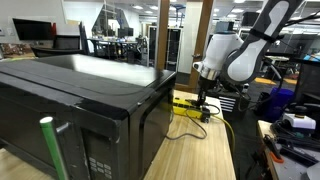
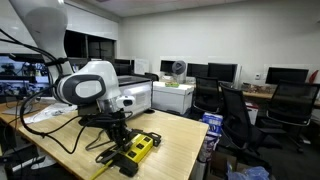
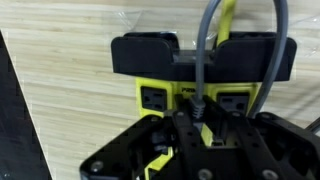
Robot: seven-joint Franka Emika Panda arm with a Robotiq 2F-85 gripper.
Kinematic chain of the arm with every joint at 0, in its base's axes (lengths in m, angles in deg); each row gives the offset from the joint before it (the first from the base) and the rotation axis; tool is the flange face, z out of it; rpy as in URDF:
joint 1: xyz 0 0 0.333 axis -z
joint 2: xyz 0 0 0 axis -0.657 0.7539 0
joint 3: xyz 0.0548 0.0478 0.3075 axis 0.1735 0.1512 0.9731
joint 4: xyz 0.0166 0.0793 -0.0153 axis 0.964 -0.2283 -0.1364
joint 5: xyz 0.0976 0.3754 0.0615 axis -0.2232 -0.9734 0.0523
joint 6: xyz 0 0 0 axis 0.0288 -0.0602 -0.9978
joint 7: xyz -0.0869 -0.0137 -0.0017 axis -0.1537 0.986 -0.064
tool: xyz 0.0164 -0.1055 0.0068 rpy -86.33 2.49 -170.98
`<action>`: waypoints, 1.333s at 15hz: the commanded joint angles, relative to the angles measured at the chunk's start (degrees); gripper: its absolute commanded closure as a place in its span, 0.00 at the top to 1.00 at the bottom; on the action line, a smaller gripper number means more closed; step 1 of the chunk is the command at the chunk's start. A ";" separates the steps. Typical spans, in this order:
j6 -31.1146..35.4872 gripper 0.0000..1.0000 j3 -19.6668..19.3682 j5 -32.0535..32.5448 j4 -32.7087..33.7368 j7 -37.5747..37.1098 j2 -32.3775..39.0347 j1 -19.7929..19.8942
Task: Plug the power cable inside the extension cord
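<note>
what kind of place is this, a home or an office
Most likely an open-plan office or lab, not a home: rows of computer monitors along the back, black office chairs on wheels, and a robot arm mounted at a wooden worktable.

1. The room is bright — light comes down from above.
2. The black box [image 1: 80,100] has a white shine on top.
3. Up close, my fingers [image 3: 125,150] look dark and a bit blurry.

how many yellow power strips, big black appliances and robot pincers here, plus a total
yellow power strip: 1
black appliance: 1
pincer: 1
total: 3
</note>
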 commanded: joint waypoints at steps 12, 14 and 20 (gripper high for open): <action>-63.26 0.05 7.49 -0.55 28.47 16.66 -0.93 0.12; -72.01 0.05 9.13 -1.05 32.86 20.94 0.60 0.61; -88.11 0.05 10.68 0.98 40.77 24.70 5.85 2.24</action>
